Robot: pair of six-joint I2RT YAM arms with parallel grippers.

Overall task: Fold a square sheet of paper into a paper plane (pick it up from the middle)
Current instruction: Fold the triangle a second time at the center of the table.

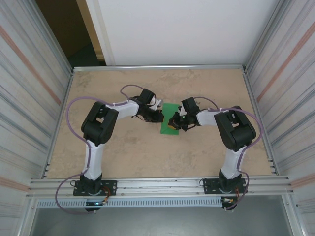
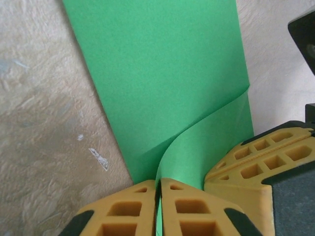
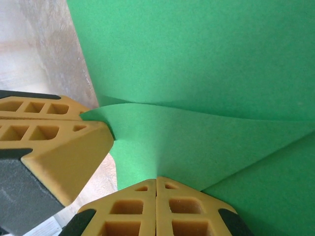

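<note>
— Square sheet of paper (image 1: 171, 111): where is it, and which way does it run?

— It is in the middle of the table (image 1: 123, 152), between the two arms. From above it looks longer than wide, with its long axis running from the near side to the far side on a slight slant.

— Left side first.

— The left gripper (image 2: 157, 184) comes at it from the left. Its fingers are pressed together with a sliver of green caught in the seam, and the paper curls up from there.

— And the right?

— The right gripper (image 3: 156, 183) meets it from the right, jaws closed on a raised fold of the same sheet. The two grippers stand just beside each other, so neither arm is nearer.

— Count?

— One green sheet and two grippers, both pinching it. No plane shape shows, so I judge the folding is at an early stage. The next crease would depend on both pinches following that near-to-far line.
</note>
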